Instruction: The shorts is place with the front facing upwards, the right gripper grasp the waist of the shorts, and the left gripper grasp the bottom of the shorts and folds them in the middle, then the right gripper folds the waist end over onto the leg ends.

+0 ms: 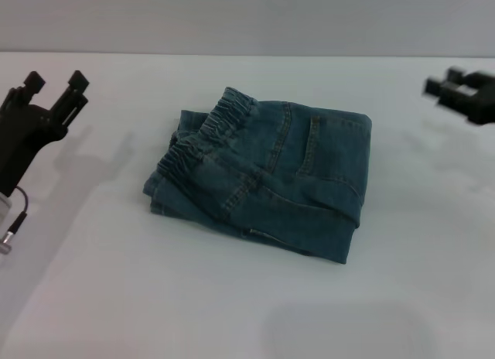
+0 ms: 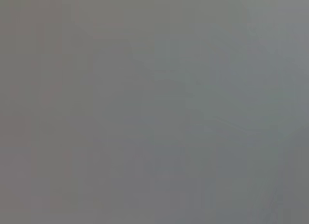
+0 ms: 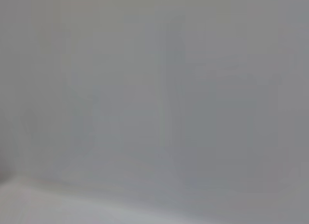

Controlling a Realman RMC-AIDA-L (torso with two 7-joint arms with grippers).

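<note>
The blue-green denim shorts (image 1: 267, 177) lie folded into a compact bundle in the middle of the white table (image 1: 232, 312). The gathered elastic waist (image 1: 209, 131) sits on top at the bundle's left side. The leg ends are hidden under the folds. My left gripper (image 1: 56, 84) hovers at the far left, well clear of the cloth, its two black fingers spread open and holding nothing. At the far right edge my right gripper (image 1: 445, 79) hangs apart from the shorts, also empty. Both wrist views show only blank grey surface.
A thin cable and silver wrist part (image 1: 9, 223) of the left arm show at the left edge. Bare white tabletop surrounds the bundle on all sides.
</note>
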